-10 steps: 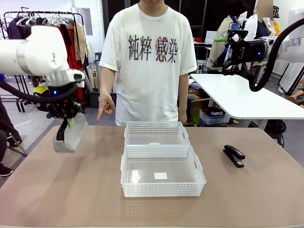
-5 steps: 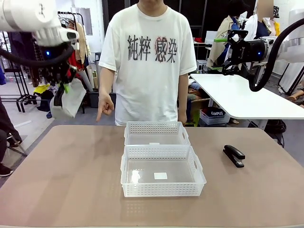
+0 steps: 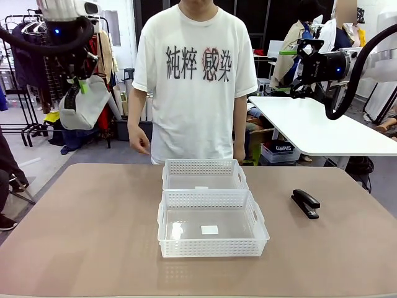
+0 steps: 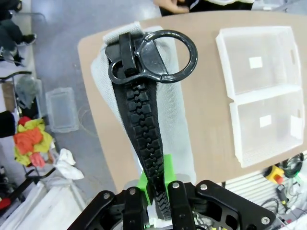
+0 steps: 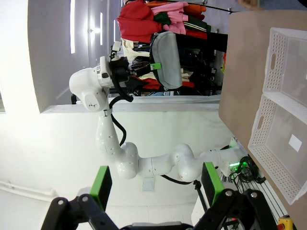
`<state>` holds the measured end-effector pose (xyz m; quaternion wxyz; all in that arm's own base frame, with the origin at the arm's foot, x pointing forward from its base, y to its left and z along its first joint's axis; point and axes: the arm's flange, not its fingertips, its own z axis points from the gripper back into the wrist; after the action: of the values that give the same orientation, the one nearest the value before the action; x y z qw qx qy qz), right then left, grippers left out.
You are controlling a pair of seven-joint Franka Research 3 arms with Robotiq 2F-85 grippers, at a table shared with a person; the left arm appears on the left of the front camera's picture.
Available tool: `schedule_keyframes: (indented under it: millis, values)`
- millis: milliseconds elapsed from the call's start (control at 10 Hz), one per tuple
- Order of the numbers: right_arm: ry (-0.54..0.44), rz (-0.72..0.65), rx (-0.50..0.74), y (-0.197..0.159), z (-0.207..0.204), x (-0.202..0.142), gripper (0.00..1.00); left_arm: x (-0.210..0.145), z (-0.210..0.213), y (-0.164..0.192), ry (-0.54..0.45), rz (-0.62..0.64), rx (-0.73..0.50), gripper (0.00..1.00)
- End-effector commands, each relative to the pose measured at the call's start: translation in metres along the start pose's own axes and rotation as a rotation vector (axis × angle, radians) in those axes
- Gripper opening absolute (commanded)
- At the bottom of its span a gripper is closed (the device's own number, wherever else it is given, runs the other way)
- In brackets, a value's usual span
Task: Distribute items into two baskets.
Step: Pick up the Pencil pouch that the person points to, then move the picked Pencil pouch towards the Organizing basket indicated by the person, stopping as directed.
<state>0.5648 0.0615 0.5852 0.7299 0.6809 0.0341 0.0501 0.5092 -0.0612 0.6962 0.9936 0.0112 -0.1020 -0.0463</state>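
Left gripper point(image 3: 79, 85): clamping tight on the black zipper edge of the grey pencil pouch point(image 3: 87, 110), green pads pinching the zipper teeth in the left wrist view point(image 4: 156, 184). Holding the pouch point(image 4: 175, 129) high in the air over the left edge of the table point(image 3: 93, 236), well apart from both baskets. Hanging slack below the fingers, zipper ring pointing away from the wrist.

Right gripper point(image 3: 303, 63): standing with jaws spread wide, grasping nothing, hovering high on the right side, well apart from the table's things.

Stapler point(image 3: 306, 203): lying flat on the table, just to the right of the larger basket point(image 3: 211, 249), apart from it, looking untouched.

Larger basket, near side: sitting bare inside, showing nothing but a small white label on its floor.

Smaller basket point(image 3: 205, 166), far side, touching the larger one: likewise taking in no item so far.

Person's hand point(image 3: 141, 144): hanging loose at the far table edge, holding nothing.

Progress, by judgement: standing at the first carry, with no item delivered yet. Remaining: bringing the pouch over one basket and letting go, then fetching the stapler for the other. Not telling from these views which basket is meant for which item.
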Motion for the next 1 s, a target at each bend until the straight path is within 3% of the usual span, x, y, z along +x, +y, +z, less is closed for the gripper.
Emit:
schedule_keyframes:
  millis: [0,400,500,900]
  values:
    - [0.001,0.004,0.002,0.002,0.0,-0.001,1.0,0.008,0.023,-0.003,0.028,-0.012,0.025,0.0]
    - [0.001,0.004,0.002,0.002,0.0,-0.001,1.0,0.004,0.034,-0.004,-0.027,-0.073,0.02,0.0]
    - [0.001,0.004,0.002,0.002,0.0,-0.001,1.0,0.002,0.036,-0.005,-0.005,-0.015,0.006,0.0]
    - [0.001,0.004,0.002,0.002,0.0,-0.001,1.0,0.002,0.036,-0.005,-0.005,-0.015,0.006,0.0]
